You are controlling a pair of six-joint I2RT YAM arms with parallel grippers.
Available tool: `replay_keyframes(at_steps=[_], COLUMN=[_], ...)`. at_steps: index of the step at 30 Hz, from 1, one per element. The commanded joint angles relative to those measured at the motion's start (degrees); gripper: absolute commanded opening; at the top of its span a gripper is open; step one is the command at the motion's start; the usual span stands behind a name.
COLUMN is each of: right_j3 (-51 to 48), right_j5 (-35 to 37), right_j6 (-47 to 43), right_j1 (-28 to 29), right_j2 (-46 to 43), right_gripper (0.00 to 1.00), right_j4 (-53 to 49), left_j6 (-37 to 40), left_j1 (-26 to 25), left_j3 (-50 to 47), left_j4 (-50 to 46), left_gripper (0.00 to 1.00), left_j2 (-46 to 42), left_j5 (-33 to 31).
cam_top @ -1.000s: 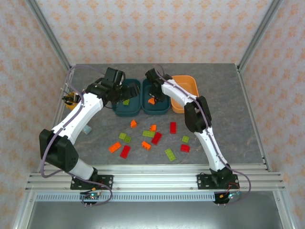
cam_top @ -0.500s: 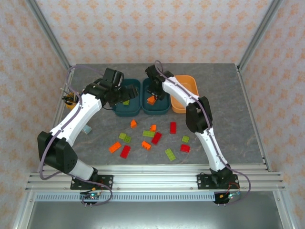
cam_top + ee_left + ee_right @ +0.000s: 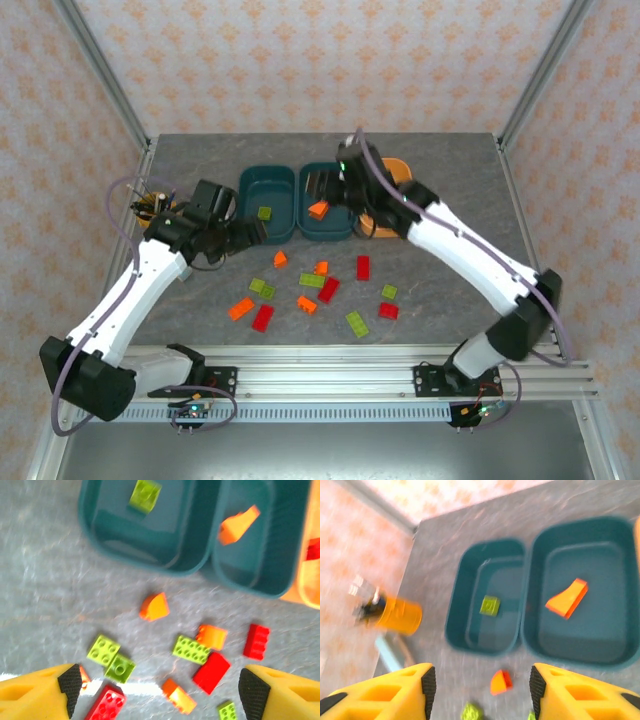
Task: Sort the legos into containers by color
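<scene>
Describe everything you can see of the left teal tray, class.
The left tray is a shallow, dark teal, rounded-rectangular dish. It looks like glossy plastic, with a raised rim and an inner step around its floor. It sits flat on the grey table toward the back, long side running away from the arms. Its right rim lies against the second teal tray. One yellow-green brick lies inside, near the middle.

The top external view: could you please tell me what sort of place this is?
Probably a robot test cell in a lab: the grey table is boxed in by patterned backdrop panels on an aluminium frame, with a slotted mounting rail along its near edge.
</scene>
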Motion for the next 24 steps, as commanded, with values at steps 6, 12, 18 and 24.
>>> replay_keyframes(at_steps=[6,12,18,24], right_j3=[-33.2,-39.2,-37.9,-38.6], right_j5=[-7.5,-7.6,-9.1,-9.6], right_j6=[-9.4,-11.1,-12.2,-12.2], right_j1=[10.6,12.0,12.0,11.9], right_j2=[-13.5,-14.9,-14.0,-13.8], right_gripper=[0.61,0.70,0.70,0.70], right_j4=[23.0,28.6,27.3,28.3], left_j6=[-26.6,-35.8,-41.4,-45.8], left_j1=[-0.7,-1.4,-2.9,-4.1], left_j3=[-18.0,-21.1,-19.3,-19.1], left_j4=[9.8,15.9,18.0,19.1], left_gripper=[0.77,0.76,0.67,0.57], left_j2=[-3.9,1.5,8.9,12.0], left_j5=[1.1,-1.5,-3.0,-5.0])
